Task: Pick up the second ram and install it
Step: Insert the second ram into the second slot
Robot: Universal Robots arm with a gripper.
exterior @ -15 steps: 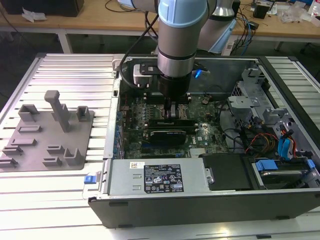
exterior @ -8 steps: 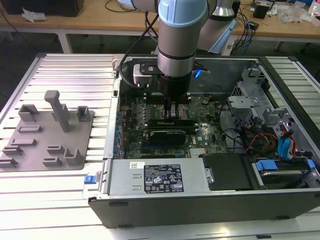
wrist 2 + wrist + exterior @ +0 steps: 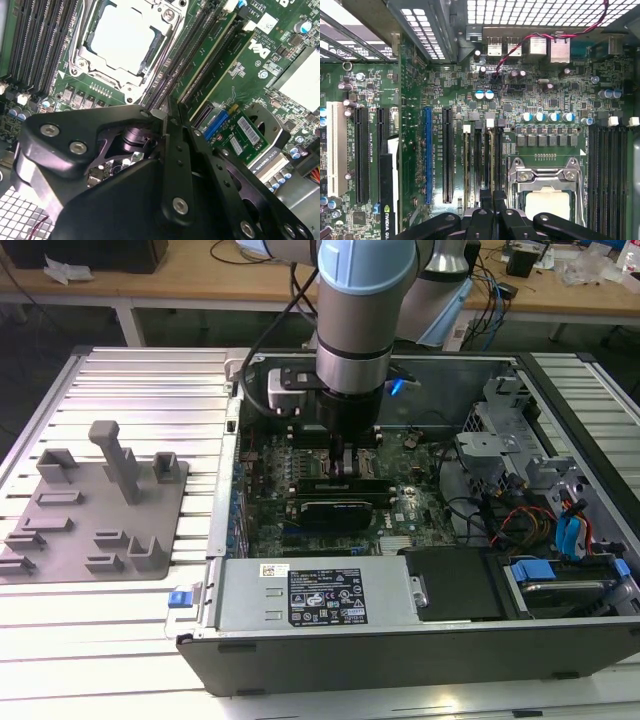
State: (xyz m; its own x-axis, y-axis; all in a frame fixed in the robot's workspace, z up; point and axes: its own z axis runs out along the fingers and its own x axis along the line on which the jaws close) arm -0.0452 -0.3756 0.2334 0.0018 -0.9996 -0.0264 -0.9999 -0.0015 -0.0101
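Note:
The second ram is a thin green stick standing on edge in a memory slot beside the processor socket. In the second wrist view the ram runs away from the fingertips as a narrow green strip. My gripper has its black fingers drawn together at the stick's middle, and the second wrist view shows the gripper the same way. In the exterior view the gripper reaches straight down into the open computer case onto the motherboard, and the stick shows there on both sides of the fingertips.
A grey fixture tray with posts lies on the table at the exterior view's left. Inside the case, a black graphics card sits just in front of the gripper, the power supply nearer the front, and drive bays with cables at the right.

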